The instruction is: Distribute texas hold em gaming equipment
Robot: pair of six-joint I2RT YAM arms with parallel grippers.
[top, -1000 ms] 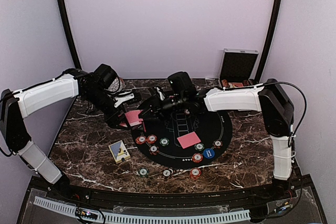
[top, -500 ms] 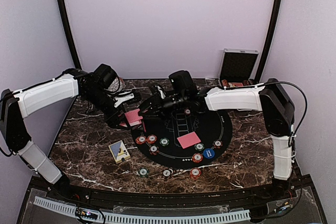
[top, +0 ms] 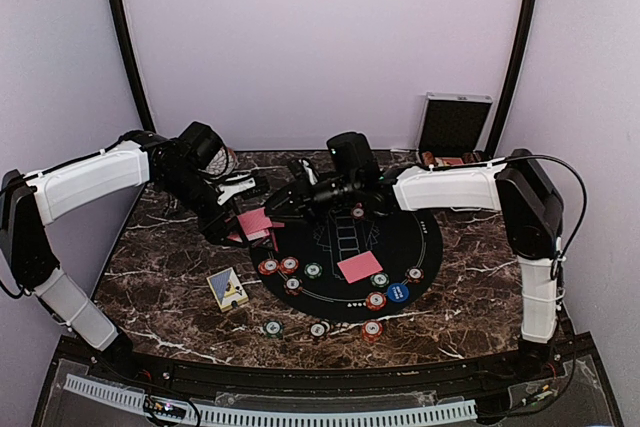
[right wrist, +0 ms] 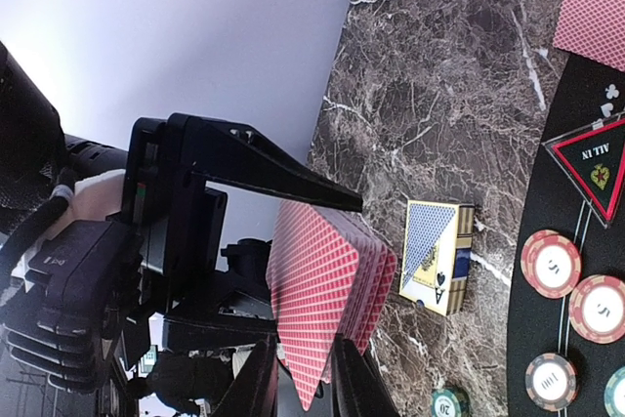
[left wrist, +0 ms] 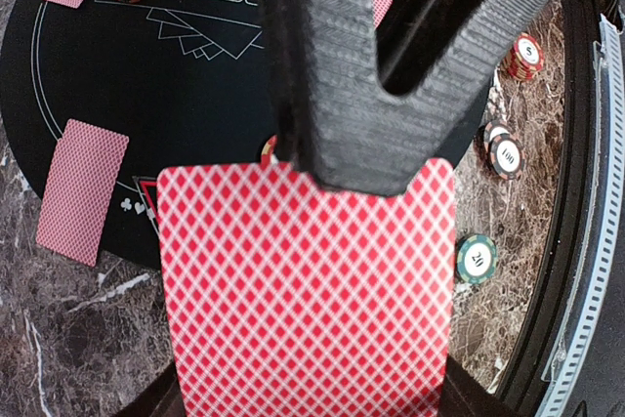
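Observation:
My left gripper (top: 240, 219) is shut on a fanned deck of red-backed cards (left wrist: 308, 280), held above the left rim of the black round mat (top: 420, 237). My right gripper (right wrist: 308, 388) reaches across from the right. Its fingers (left wrist: 361, 75) are part open at the corner of the top card (right wrist: 317, 310) of that deck. One red-backed card (top: 360, 267) lies on the mat, and two more show in the left wrist view (left wrist: 83, 190). Several poker chips (top: 289, 265) sit on the mat, and three chips (top: 318, 329) lie on the marble in front.
A blue and gold card box (top: 228, 289) lies on the marble table left of the mat, also in the right wrist view (right wrist: 437, 256). An open silver case (top: 455, 127) stands at the back right. A ribbed white strip (top: 250, 412) runs along the near edge.
My right arm has shifted slightly back and to the right, its fingers still at the deck. The left arm and the deck have stayed put.

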